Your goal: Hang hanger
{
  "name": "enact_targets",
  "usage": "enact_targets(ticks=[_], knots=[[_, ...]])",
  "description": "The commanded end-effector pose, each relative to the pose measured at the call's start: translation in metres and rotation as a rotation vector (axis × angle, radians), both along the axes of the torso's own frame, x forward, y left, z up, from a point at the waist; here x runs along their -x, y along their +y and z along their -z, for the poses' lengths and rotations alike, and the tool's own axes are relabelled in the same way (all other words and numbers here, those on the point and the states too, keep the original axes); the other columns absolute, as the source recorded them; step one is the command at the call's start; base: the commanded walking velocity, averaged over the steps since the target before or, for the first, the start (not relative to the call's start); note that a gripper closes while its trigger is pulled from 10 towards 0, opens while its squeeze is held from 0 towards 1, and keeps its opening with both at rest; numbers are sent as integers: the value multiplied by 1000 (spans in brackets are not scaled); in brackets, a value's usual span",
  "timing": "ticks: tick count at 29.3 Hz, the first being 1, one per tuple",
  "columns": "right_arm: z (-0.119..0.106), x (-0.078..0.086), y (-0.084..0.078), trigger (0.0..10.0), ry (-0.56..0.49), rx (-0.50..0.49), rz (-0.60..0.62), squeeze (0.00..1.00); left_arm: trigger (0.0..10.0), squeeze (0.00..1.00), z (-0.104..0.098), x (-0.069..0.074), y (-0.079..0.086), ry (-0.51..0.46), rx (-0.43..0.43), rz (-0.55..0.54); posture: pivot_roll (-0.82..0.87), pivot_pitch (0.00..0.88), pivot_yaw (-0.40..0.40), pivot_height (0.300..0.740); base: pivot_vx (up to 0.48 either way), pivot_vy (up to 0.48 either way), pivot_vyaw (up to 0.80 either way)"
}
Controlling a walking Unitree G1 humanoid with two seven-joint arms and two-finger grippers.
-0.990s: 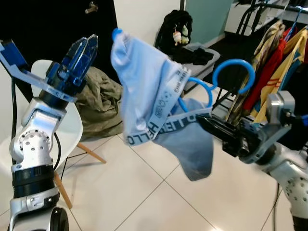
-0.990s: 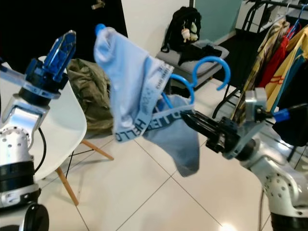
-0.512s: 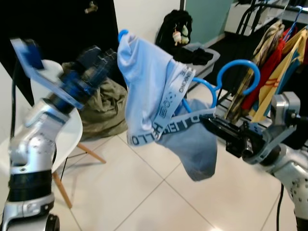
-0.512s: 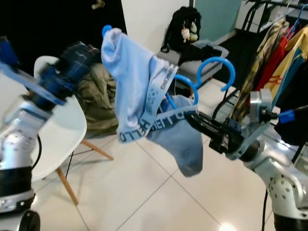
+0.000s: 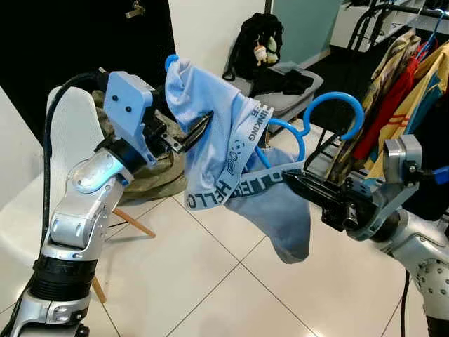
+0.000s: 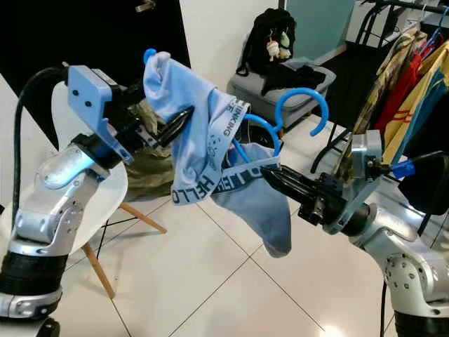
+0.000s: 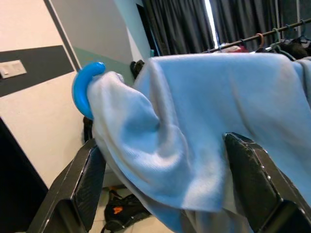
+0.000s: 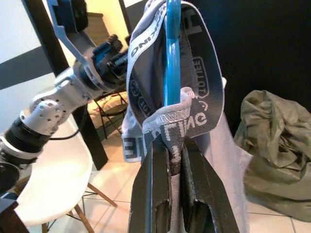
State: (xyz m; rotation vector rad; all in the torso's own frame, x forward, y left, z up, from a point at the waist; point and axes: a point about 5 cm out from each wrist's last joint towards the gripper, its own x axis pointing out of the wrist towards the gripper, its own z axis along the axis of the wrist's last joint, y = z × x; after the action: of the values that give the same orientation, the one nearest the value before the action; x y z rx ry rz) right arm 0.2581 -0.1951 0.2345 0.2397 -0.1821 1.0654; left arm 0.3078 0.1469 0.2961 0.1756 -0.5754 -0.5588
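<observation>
Slanting hanger, hook upward

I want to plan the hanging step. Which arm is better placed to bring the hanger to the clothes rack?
Right. The right gripper is shut on the blue hanger, and the clothes rack stands on that side. The left gripper is open around the light blue garment on the far side.

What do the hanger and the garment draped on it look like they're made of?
Hanger: likely moulded plastic, going by its uniform bright blue, its thick rounded hook and its smooth, slightly glossy surface.
Garment: soft pale blue knit, probably cotton jersey; it folds and droops limply. Its waistband looks like woven elastic with printed lettering.
</observation>
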Motion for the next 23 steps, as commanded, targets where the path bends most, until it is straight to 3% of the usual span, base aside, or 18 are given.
enact_targets(ticks=[1,8,23], knots=[[-1,-1,0,0,-16,2,16,0,10000,0,-2,2,6,-16,12,-16,-19,129,74,740,0,0,0],[-1,-7,-11,0,-22,-17,80,0,10000,0,2,6,19,15,96,-4,-12,129,69,740,0,0,0],[0,-6,-6,0,-22,10,39,0,10000,0,-1,2,22,-5,105,-43,-30,122,59,740,0,0,0]])
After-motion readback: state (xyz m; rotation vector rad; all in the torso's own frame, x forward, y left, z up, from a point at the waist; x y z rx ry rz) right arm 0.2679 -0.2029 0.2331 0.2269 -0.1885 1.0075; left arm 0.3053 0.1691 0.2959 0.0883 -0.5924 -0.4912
